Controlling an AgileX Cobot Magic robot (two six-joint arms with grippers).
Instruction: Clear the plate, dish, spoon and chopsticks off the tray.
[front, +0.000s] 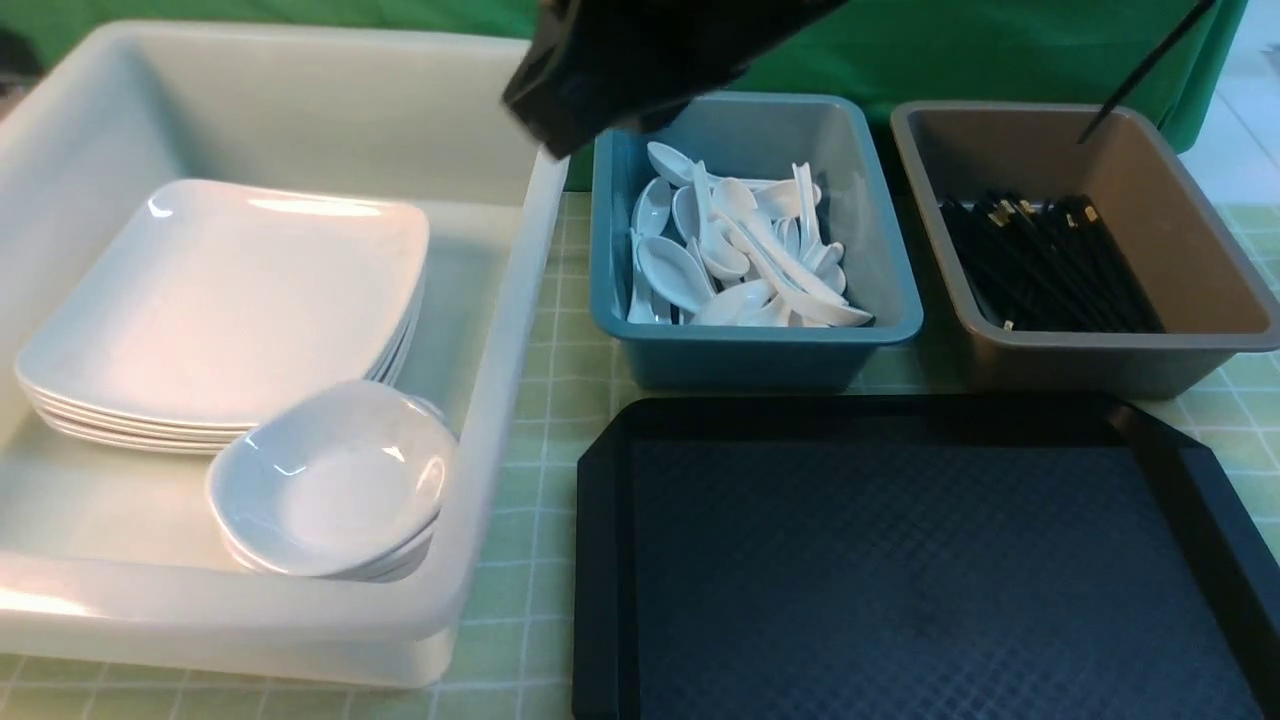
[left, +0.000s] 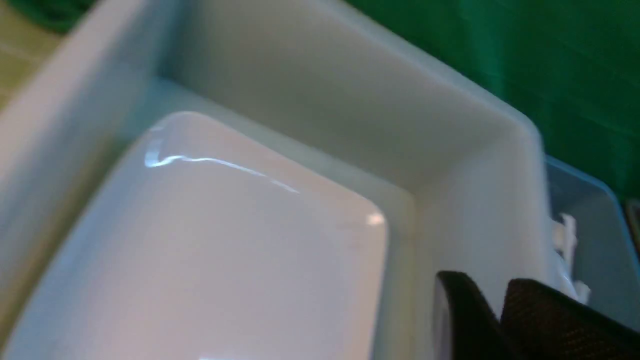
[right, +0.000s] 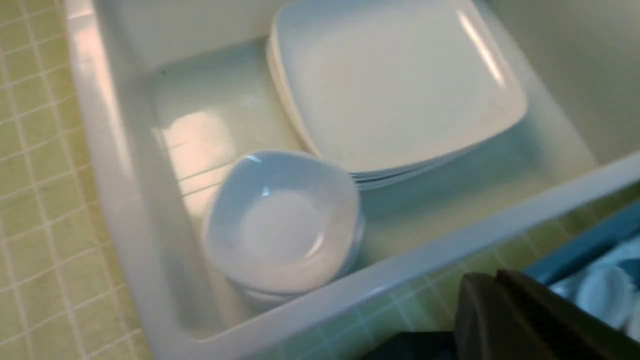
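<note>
Jaws were pressed together on the right gripper (right: 525, 320); on the left gripper (left: 492, 305), slightly apart. The tray (front: 600, 560) lay bare, the plate (front: 240, 290) stacked in the left white tub (front: 520, 330), whose wall a low retreat might clip.

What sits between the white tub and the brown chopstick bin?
The teal bin, full of white spoons; the front view shows it.

A table (front: 560, 360) under a pale green checked cloth carries four containers. A large white tub (front: 300, 100) fills the left side, and the black tray (front: 600, 560) lies near right. Beyond the tray, a teal bin (front: 750, 360) and a grey-brown bin (front: 1080, 365) stand side by side.
</note>
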